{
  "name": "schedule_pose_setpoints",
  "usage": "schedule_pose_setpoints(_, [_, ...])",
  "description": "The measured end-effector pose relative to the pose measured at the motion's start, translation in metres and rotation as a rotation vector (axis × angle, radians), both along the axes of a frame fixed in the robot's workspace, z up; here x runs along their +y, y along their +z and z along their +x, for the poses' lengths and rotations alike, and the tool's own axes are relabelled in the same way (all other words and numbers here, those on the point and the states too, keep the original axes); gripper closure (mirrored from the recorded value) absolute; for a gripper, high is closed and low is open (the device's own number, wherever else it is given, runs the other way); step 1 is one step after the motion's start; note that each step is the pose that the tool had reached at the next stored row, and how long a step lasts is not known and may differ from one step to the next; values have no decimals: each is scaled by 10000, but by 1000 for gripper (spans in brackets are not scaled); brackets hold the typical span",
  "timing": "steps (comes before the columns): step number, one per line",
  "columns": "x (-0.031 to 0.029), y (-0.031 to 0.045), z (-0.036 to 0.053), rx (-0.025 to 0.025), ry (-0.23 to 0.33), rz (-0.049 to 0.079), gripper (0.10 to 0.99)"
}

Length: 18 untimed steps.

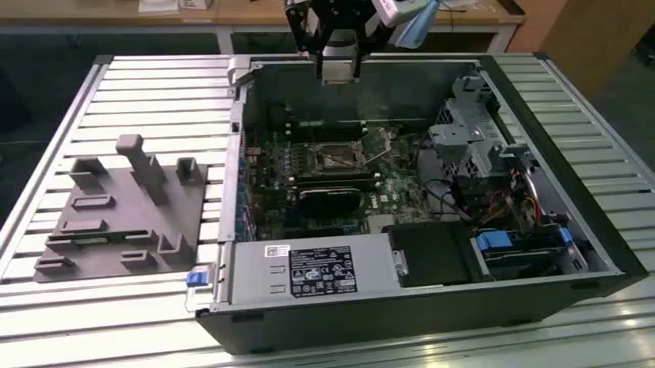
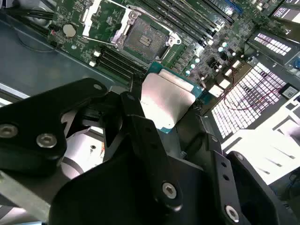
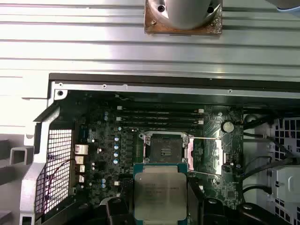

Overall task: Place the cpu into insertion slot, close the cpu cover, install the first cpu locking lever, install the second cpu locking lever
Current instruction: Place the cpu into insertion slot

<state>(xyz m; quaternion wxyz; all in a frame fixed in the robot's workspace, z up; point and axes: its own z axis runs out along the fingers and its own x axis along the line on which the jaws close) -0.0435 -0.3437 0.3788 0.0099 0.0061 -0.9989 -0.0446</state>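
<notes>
My gripper (image 1: 338, 61) hangs above the far wall of the open computer case (image 1: 603, 261). It is shut on the cpu (image 3: 161, 193), a flat square chip with a dull silver top and a green edge, gripped by two opposite sides between black fingers (image 3: 116, 209). In the second wrist view the cpu (image 2: 166, 98) sits tilted in the gripper (image 2: 168, 115). The insertion slot (image 3: 164, 147) lies bare below, dark-centred with a silvery rim, also seen in the other views (image 2: 145, 40) (image 1: 333, 159). The cpu cover (image 3: 209, 155) is swung open beside the slot (image 2: 104, 21).
Long black memory slots (image 3: 159, 115) run beside the socket. A black heatsink block (image 1: 330, 201), a silver power supply (image 1: 307, 270) and a drive cage (image 1: 471, 146) fill the case. A grey fixture with pegs (image 1: 123, 207) rests on the slatted table at the exterior view's left.
</notes>
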Motion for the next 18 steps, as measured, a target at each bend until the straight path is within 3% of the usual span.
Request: schedule_pose_setpoints(18, [0,-33,-2,0,30,-3,545])
